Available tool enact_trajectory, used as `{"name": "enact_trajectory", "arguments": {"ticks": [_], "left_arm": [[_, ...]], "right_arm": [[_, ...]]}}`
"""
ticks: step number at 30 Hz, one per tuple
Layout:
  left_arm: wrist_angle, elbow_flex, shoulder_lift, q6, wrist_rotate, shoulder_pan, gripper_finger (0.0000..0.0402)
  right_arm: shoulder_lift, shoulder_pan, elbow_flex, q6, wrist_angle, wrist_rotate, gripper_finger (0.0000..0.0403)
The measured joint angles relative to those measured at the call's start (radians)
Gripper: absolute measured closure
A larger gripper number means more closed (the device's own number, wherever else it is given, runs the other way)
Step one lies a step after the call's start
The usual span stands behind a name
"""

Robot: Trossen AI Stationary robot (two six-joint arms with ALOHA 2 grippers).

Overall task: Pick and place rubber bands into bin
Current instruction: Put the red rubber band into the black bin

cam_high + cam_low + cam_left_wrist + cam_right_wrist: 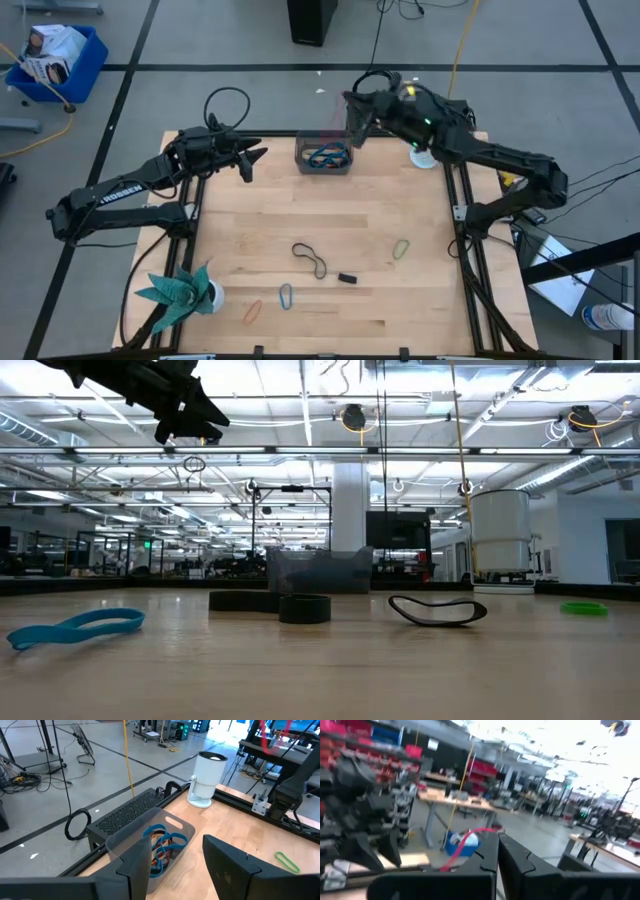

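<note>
The bin (pixel 325 158) stands at the table's far middle and holds blue and orange rubber bands (pixel 162 847). My right gripper (pixel 352 130) hovers above the bin's far right corner, shut on a red rubber band (pixel 466 844). My left gripper (pixel 252 160) is open and empty, raised just left of the bin; its fingers frame the bin in the left wrist view (pixel 180 865). Loose bands lie flat on the table: a black one (pixel 310 259), a green one (pixel 400 249), a teal one (pixel 286 295) and an orange one (pixel 252 311). My right gripper pinches the red rubber band between its two shut fingertips. A loop of the band (pixel 470 835) sticks out beside the fingers. The band is lifted clear of the table and also shows high up in the left wrist view (pixel 267 742).
A second black band stands on its edge near the flat black band. A teal plant-like thing in a white pot (pixel 182 290) stands at the near left. A white cylinder (pixel 425 155) stands right of the bin. A black cable ring (pixel 228 100) lies beyond the far edge.
</note>
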Motion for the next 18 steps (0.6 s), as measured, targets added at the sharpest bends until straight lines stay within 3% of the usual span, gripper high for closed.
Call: {"name": "enact_trajectory", "arguments": {"ticks": [3, 18], "left_arm": [[0.0, 0.0, 0.0, 0.005, 0.0, 0.0, 0.0217], [-0.007, 0.0, 0.0, 0.008, 0.0, 0.0, 0.0217]], "right_arm": [[0.071, -0.039, 0.046, 0.026, -0.042, -0.057, 0.0403], [0.411, -0.163, 0.048, 0.082, -0.158, -0.058, 0.0403]]}}
